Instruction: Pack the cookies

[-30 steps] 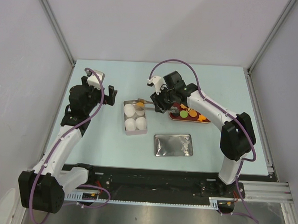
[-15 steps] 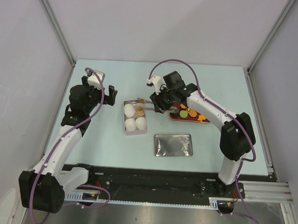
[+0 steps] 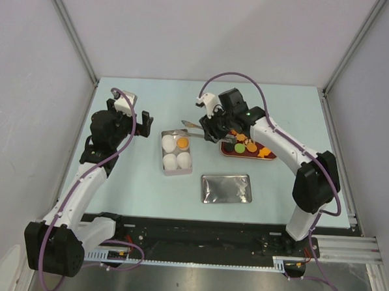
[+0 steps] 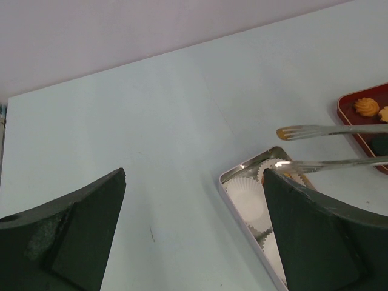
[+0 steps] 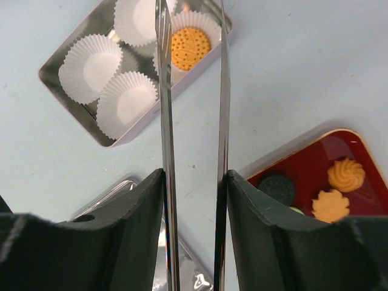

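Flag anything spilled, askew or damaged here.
Nothing stands out. One cookie sits in a cup in the tin, the other cookies lie on the tray, none spilled; the lid lies flat; the tongs are empty.

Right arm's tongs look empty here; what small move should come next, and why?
Probably swing the right gripper over the red tray and lower the tongs onto the swirl cookie there: the tongs hold nothing, one round cookie sits in a paper cup in the tin, three cups are bare.
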Controlling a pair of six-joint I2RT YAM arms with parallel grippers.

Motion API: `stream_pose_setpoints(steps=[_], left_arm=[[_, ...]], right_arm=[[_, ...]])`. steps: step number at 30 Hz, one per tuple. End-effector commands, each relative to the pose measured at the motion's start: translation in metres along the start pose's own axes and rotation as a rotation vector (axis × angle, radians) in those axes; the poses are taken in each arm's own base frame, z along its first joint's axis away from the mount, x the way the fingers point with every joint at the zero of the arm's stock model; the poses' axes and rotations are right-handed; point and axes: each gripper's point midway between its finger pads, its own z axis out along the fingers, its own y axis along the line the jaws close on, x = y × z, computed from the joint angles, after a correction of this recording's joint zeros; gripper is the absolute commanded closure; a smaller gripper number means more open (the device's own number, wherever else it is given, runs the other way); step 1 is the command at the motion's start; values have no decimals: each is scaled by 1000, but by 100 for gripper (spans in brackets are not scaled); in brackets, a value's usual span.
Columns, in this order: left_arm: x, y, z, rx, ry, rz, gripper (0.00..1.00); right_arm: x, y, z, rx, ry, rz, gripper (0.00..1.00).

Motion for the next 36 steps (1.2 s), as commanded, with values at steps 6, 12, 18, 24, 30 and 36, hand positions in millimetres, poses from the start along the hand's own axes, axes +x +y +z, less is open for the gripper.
stream_pose_setpoints(steps=[6,12,18,24,30,36], left_arm=[[-8,-4,1,22,-28,18,0],[-9,-6,1,32,-32,16,0],[-9,-7,1,37,-33,14,1],[-10,-8,0,43,-36,13,0],[-10,-9,0,49,-35,12,0],[-9,-10,-1,52,-33,12,0]], right_arm=[[-28,-38,-70,95,-159,45,52],[15,-80,-109,185,-165,159,53],[58,-115,-137,302,-162,223,54],[106,-144,-153,387,-131,291,54],[147,-163,-158,430,-95,351,55],[176,-169,-149,430,-55,374,55]])
